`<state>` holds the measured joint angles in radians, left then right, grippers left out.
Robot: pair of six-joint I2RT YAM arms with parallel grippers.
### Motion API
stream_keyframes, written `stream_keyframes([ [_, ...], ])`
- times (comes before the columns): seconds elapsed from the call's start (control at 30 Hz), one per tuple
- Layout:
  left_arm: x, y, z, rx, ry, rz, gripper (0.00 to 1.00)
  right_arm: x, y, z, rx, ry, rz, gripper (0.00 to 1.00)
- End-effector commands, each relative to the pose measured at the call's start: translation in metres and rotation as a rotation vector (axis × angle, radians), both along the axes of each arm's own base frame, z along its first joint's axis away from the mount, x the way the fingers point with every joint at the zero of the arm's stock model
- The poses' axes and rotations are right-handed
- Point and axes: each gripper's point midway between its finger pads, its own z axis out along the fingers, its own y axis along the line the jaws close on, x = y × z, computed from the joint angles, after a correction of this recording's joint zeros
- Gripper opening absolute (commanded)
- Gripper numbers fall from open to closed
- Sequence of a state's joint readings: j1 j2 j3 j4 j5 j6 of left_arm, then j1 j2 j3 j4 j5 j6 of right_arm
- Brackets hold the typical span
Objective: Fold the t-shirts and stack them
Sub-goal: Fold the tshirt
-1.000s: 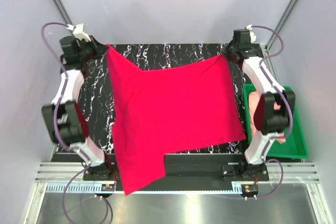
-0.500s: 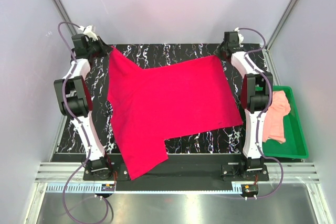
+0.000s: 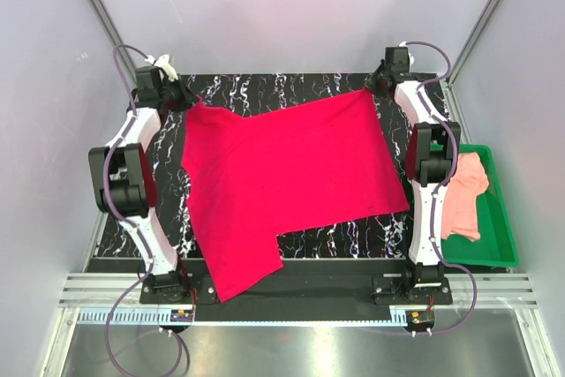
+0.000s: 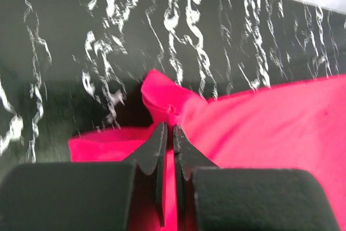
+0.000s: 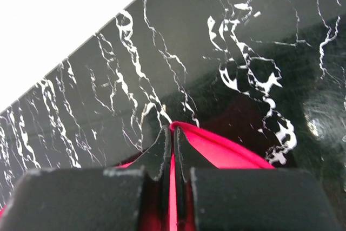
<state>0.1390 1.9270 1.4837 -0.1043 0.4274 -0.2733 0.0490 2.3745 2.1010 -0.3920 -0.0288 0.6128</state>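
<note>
The large crimson-red t-shirt [image 3: 287, 178] is held spread over the black marbled table [image 3: 291, 86], one part hanging past the near edge at the left. My left gripper [image 3: 184, 99] is shut on its far left corner; the left wrist view shows the red cloth [image 4: 259, 128] pinched between the gripper's [image 4: 167, 128] tips. My right gripper [image 3: 378, 86] is shut on the far right corner, and the right wrist view shows a red fold [image 5: 227, 152] in the gripper [image 5: 172, 131]. The salmon-pink t-shirt [image 3: 463, 196] lies crumpled in the green tray [image 3: 499, 236].
The green tray stands off the table's right side beside the right arm. Both arms reach to the far table corners. Grey walls close in the back and sides. A metal rail [image 3: 291, 289] runs along the near edge.
Both grippers have come down at the far edge with the red shirt's corners, and the left one moved rightward. The shirt has sunk lower, but its far edge is still held up off the table.
</note>
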Motion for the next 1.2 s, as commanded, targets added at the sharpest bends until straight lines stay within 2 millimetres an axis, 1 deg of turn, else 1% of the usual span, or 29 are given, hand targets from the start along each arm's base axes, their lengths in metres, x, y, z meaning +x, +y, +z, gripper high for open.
stream_keyframes([
  [0.0, -0.024, 0.005, 0.057, 0.092, -0.101, 0.043, 0.0, 0.002, -0.005, 0.015, -0.021, -0.003, 0.04, 0.0],
  [0.03, -0.035, 0.004, 0.063, 0.096, -0.106, 0.043, 0.0, 0.001, -0.006, 0.009, -0.028, 0.018, 0.044, 0.0],
  [0.07, -0.042, 0.005, 0.061, 0.099, -0.09, 0.049, 0.0, 0.001, -0.005, 0.013, -0.033, 0.019, 0.055, 0.0],
  [0.1, -0.047, 0.004, 0.062, 0.101, -0.088, 0.046, 0.0, -0.004, -0.006, 0.011, -0.032, 0.043, 0.058, 0.0],
  [0.13, -0.058, 0.003, 0.066, 0.103, -0.088, 0.05, 0.0, -0.006, -0.004, 0.014, -0.03, 0.043, 0.066, 0.0],
  [0.17, -0.064, 0.002, 0.065, 0.104, -0.08, 0.051, 0.0, -0.011, -0.003, 0.008, -0.026, 0.061, 0.069, 0.0],
  [0.2, -0.07, 0.002, 0.066, 0.109, -0.077, 0.053, 0.0, -0.013, -0.003, 0.009, -0.024, 0.058, 0.069, 0.0],
  [0.23, -0.08, 0.003, 0.064, 0.12, -0.062, 0.067, 0.0, -0.015, -0.004, 0.02, -0.019, 0.041, 0.063, 0.0],
  [0.27, -0.085, 0.003, 0.063, 0.122, -0.054, 0.07, 0.0, -0.023, -0.004, 0.01, -0.018, 0.066, 0.063, 0.0],
  [0.3, -0.089, 0.002, 0.062, 0.119, -0.045, 0.069, 0.0, -0.024, -0.005, 0.012, -0.02, 0.061, 0.058, 0.0],
  [0.33, -0.097, -0.003, 0.063, 0.121, -0.034, 0.052, 0.0, -0.028, -0.006, 0.018, -0.027, 0.058, 0.054, 0.0],
  [0.37, -0.101, -0.005, 0.06, 0.129, -0.02, 0.048, 0.0, -0.032, -0.007, 0.015, -0.031, 0.072, 0.055, 0.0],
  [0.43, -0.111, -0.009, 0.062, 0.142, -0.011, 0.047, 0.0, -0.039, -0.009, 0.016, -0.05, 0.095, 0.056, 0.0],
  [0.47, -0.116, -0.011, 0.057, 0.141, 0.0, 0.044, 0.0, -0.043, -0.012, 0.017, -0.066, 0.102, 0.055, 0.0],
  [0.5, -0.12, -0.012, 0.057, 0.137, 0.003, 0.044, 0.0, -0.046, -0.014, 0.016, -0.075, 0.111, 0.054, 0.0],
  [0.53, -0.125, -0.014, 0.061, 0.133, 0.001, 0.046, 0.0, -0.048, -0.015, 0.023, -0.08, 0.1, 0.052, 0.0],
  [0.6, -0.134, -0.015, 0.056, 0.127, 0.025, 0.056, 0.0, -0.054, -0.018, 0.021, -0.088, 0.112, 0.044, 0.0],
  [0.63, -0.14, -0.017, 0.059, 0.127, 0.02, 0.056, 0.0, -0.057, -0.018, 0.03, -0.087, 0.1, 0.042, 0.0],
  [0.67, -0.145, -0.016, 0.057, 0.129, 0.037, 0.073, 0.0, -0.063, -0.019, 0.024, -0.082, 0.12, 0.035, 0.0],
  [0.7, -0.151, -0.015, 0.05, 0.13, 0.057, 0.084, 0.0, -0.065, -0.02, 0.024, -0.076, 0.123, 0.029, 0.0],
  [0.73, -0.159, -0.012, 0.052, 0.132, 0.066, 0.108, 0.0, -0.069, -0.018, 0.027, -0.063, 0.123, 0.035, 0.0],
  [0.77, -0.164, -0.012, 0.049, 0.132, 0.078, 0.12, 0.0, -0.074, -0.018, 0.021, -0.056, 0.141, 0.035, 0.0],
  [0.83, -0.177, -0.011, 0.041, 0.128, 0.104, 0.134, 0.0, -0.081, -0.019, 0.019, -0.054, 0.163, 0.036, 0.0],
  [0.87, -0.182, -0.011, 0.039, 0.125, 0.112, 0.139, 0.0, -0.085, -0.019, 0.014, -0.055, 0.178, 0.04, 0.0],
  [1.0, -0.197, -0.015, 0.031, 0.104, 0.14, 0.139, 0.0, -0.093, -0.02, 0.009, -0.07, 0.2, 0.046, 0.0],
  [1.03, -0.202, -0.019, 0.032, 0.088, 0.144, 0.126, 0.0, -0.094, -0.023, 0.009, -0.075, 0.203, 0.041, 0.0],
  [1.13, -0.211, -0.023, 0.026, 0.076, 0.164, 0.119, 0.0, -0.097, -0.027, 0.006, -0.076, 0.222, 0.032, 0.0],
  [1.17, -0.214, -0.026, 0.021, 0.068, 0.175, 0.116, 0.0, -0.098, -0.028, 0.004, -0.076, 0.228, 0.03, 0.0],
])
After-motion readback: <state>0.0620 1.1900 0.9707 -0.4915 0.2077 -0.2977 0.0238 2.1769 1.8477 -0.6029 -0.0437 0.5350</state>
